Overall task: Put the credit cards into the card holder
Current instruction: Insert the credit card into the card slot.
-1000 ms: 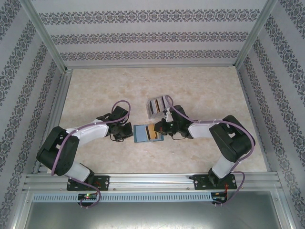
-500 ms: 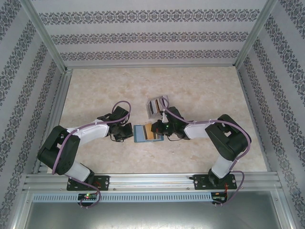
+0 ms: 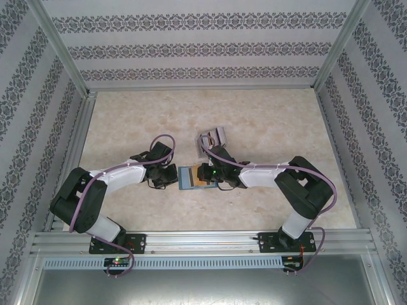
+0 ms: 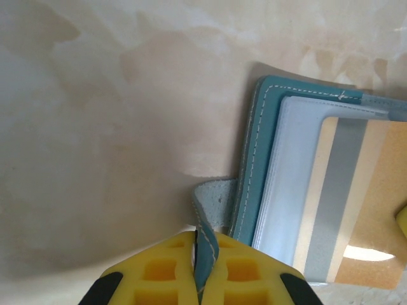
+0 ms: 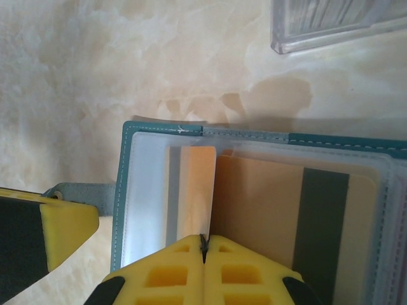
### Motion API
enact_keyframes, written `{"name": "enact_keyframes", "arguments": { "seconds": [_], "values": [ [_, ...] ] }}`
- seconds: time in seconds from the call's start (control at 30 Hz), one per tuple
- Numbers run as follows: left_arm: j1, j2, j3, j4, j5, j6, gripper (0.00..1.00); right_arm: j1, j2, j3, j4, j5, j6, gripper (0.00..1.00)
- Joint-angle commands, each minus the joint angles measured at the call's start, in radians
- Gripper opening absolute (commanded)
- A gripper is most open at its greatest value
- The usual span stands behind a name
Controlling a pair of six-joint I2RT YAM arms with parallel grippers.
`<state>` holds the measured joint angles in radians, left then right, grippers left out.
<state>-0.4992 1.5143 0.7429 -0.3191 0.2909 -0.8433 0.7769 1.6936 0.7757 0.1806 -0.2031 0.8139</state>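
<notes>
Right gripper (image 5: 203, 240): yellow jaws pinched together on the thin edge of a credit card (image 5: 191, 190). The card is pale orange with a grey stripe near its left side, and it is tilted up over the open card holder (image 5: 130, 190). The holder is teal with white stitching and clear pockets, lying flat on the marbled worktop (image 5: 95, 76). A second card (image 5: 286, 210), orange-brown with a dark stripe, lies in the pocket just right of the held one. The strap tab (image 5: 86, 190) sticks out of the holder's left edge and reaches the left gripper's finger (image 5: 44, 222). Corner of a clear rack (image 5: 331, 25) at top right, apart from the holder.
</notes>
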Motion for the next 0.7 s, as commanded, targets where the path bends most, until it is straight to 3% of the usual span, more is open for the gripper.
{"name": "enact_keyframes", "arguments": {
  "seconds": [0.0,0.33,0.5,0.67],
  "values": [
    [-0.023,0.0,-0.009,0.029,0.016,-0.016,0.0,0.027,0.038,0.044,-0.099,0.033,-0.058,0.03],
    [-0.026,0.002,-0.014,0.03,0.012,-0.016,0.0,0.065,0.093,0.106,-0.147,0.023,-0.091,0.11],
    [-0.026,0.001,-0.017,0.023,0.007,-0.013,0.0,0.064,0.024,0.122,-0.223,0.05,-0.127,0.27],
    [-0.027,-0.005,-0.011,0.01,-0.003,-0.009,0.0,0.053,-0.055,0.135,-0.291,0.068,-0.162,0.32]
  ]
}}
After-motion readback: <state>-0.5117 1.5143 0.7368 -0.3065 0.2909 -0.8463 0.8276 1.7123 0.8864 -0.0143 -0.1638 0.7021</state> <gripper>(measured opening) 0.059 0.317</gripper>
